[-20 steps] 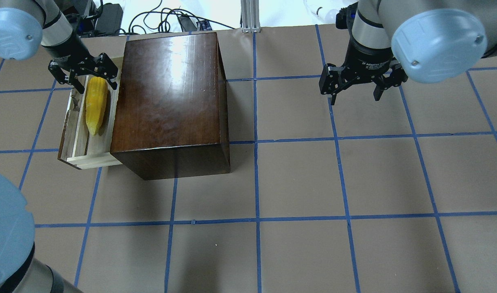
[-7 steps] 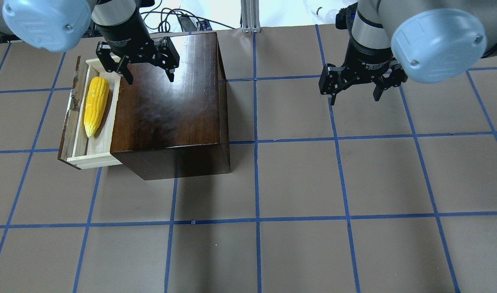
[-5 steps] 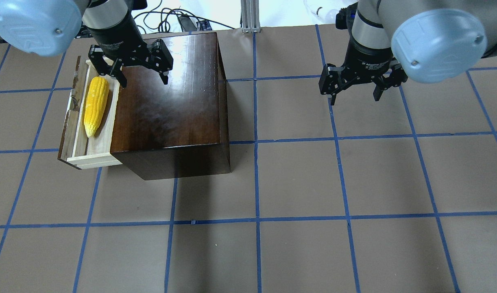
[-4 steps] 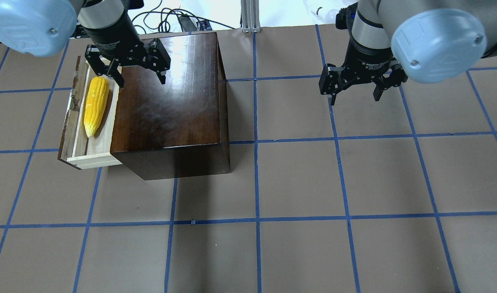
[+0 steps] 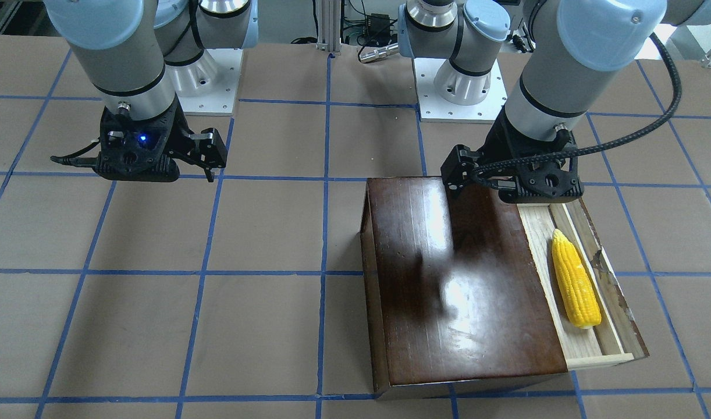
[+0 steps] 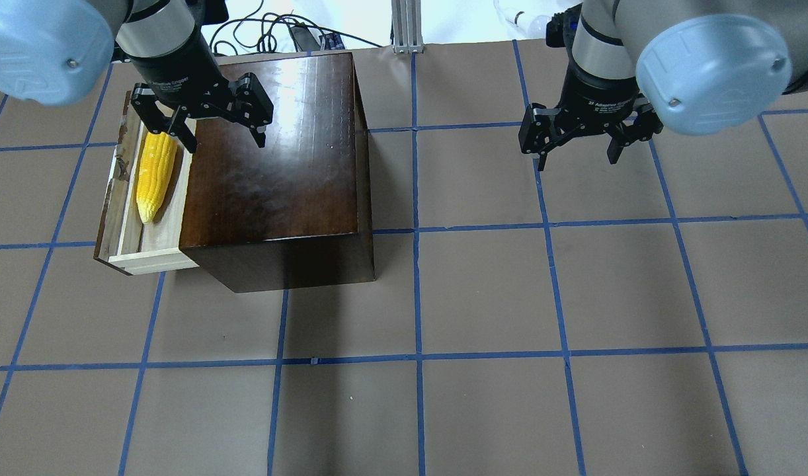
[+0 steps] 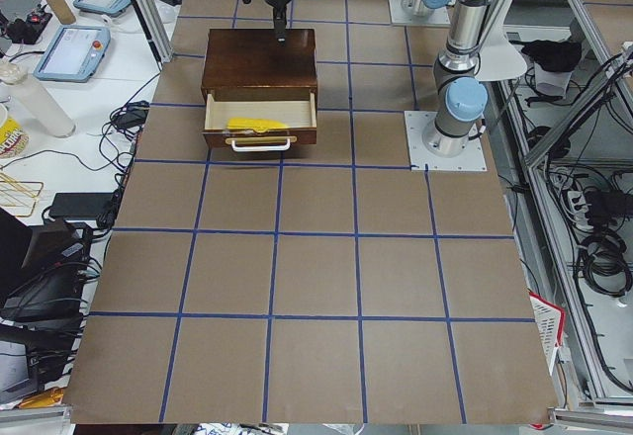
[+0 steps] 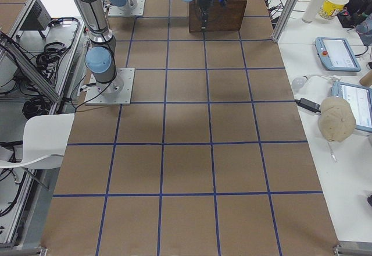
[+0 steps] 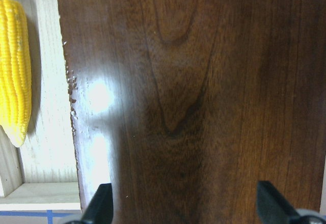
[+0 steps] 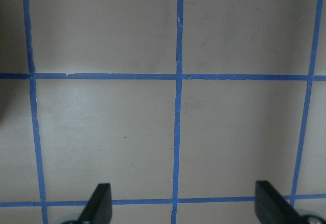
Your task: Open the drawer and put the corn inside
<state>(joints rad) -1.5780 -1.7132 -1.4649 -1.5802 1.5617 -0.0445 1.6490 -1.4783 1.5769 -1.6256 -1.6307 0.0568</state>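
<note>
The yellow corn [image 6: 154,175] lies flat in the open drawer [image 6: 169,233], a pale wood tray pulled out to the left of the dark brown box [image 6: 278,152]. My left gripper [image 6: 224,142] is open and empty, hovering over the box's far left top edge, both fingers to the right of the corn. The left wrist view shows the corn [image 9: 15,66] at the left, the box top [image 9: 204,81] below and both fingertips [image 9: 99,203] wide apart. My right gripper [image 6: 577,158] is open and empty above bare table at the far right.
The brown table cover has a blue tape grid [image 6: 417,228]. Cables [image 6: 272,30] and an aluminium post [image 6: 404,26] sit beyond the far edge. The drawer has a white handle [image 7: 262,142] on its dark front. The arm bases [image 5: 460,87] stand behind the box in the front view.
The left gripper left the corn lying in the drawer, rose and swung over the box top, then drifted back left toward the drawer. The corn, the drawer and the right arm have not moved.
</note>
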